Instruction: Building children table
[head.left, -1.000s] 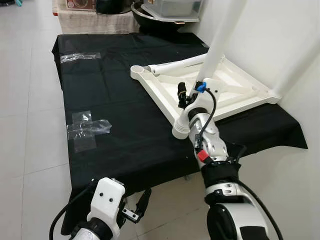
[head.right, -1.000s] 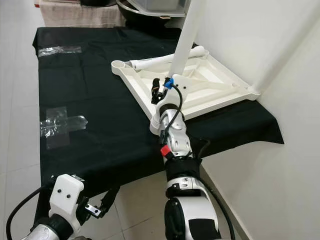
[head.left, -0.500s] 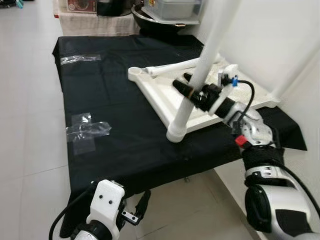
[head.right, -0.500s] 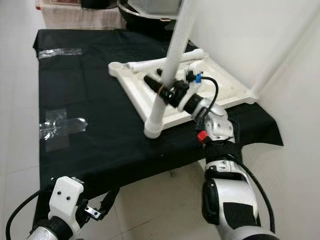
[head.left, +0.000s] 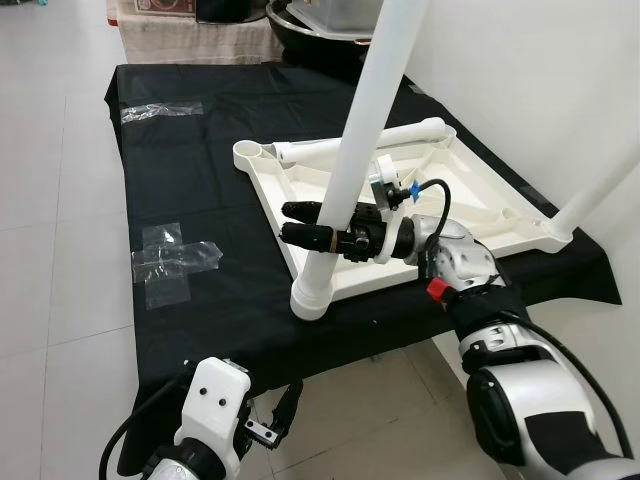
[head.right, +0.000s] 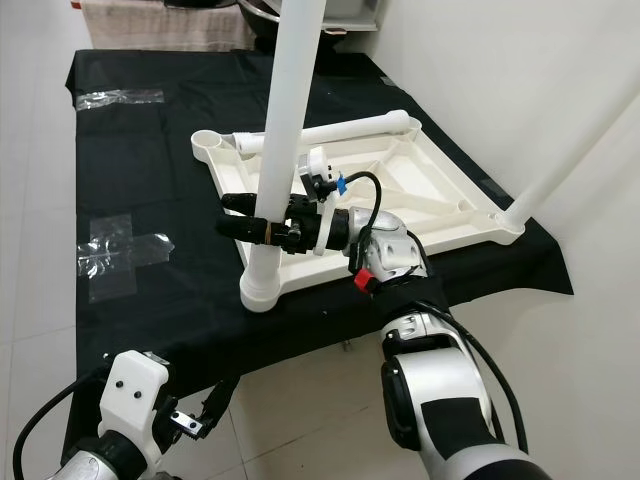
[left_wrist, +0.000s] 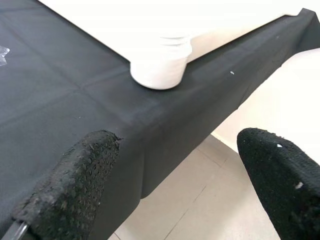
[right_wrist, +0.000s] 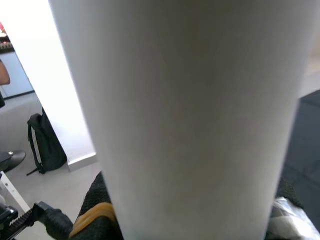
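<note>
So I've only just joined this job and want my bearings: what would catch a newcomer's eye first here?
The tall white table leg standing in the near corner of the upturned white tabletop draws the eye first, with the right gripper clamped around it low down. All of it rests on a black cloth, where clear tape is stuck on the robot's left. The left gripper hangs open below the cloth's near edge.

I find no words, labels, brand names, numbers or signs that I can read anywhere here. A box (head.left: 160, 9) at the far left, beyond the black cloth (head.left: 200, 150), carries a printed picture, but it is cut off at the edge and any lettering is too small to read.
</note>
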